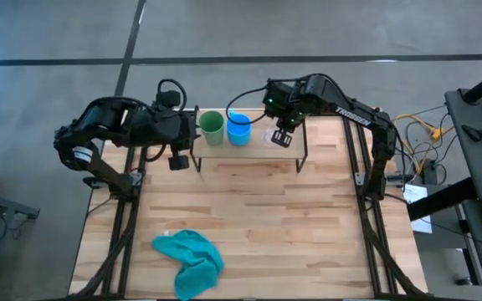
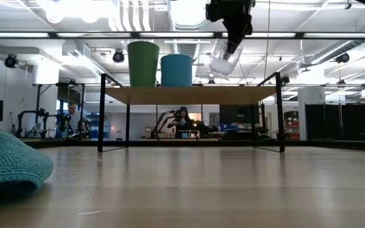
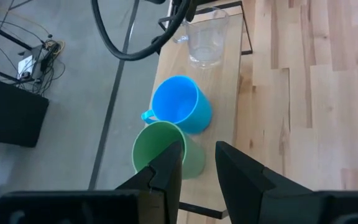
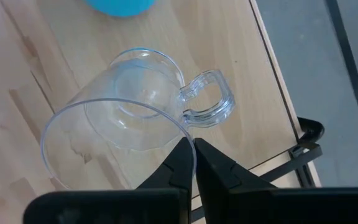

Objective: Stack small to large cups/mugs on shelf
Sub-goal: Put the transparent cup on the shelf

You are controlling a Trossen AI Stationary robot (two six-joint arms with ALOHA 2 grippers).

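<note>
The light-wood shelf (image 1: 258, 149) stands at the table's far edge. A green tumbler (image 1: 211, 127) and a bright blue mug (image 1: 238, 130) stand upright side by side on its left half, also seen as tumbler (image 2: 143, 63) and mug (image 2: 176, 69). My right gripper (image 4: 193, 144) is above the shelf's right half, shut on a clear glass mug (image 4: 120, 121). My left gripper (image 3: 197, 167) is open just off the shelf's left end, close to the green tumbler (image 3: 166, 149), touching nothing. My right gripper pinches the glass mug's rim (image 4: 180, 127) right beside the handle (image 4: 209, 102), one finger inside the mug and one outside. It comes from above, pointing down. The glass mug (image 2: 225, 57) hangs tilted below the fingers, lifted clear of the shelf board (image 2: 189, 95).
A crumpled teal cloth (image 1: 189, 261) lies on the near-left part of the table. The shelf's black metal legs (image 2: 100, 114) stand on the tabletop. Cables lie past the table's right edge (image 1: 421, 134). People show in the room beyond (image 2: 184, 120).
</note>
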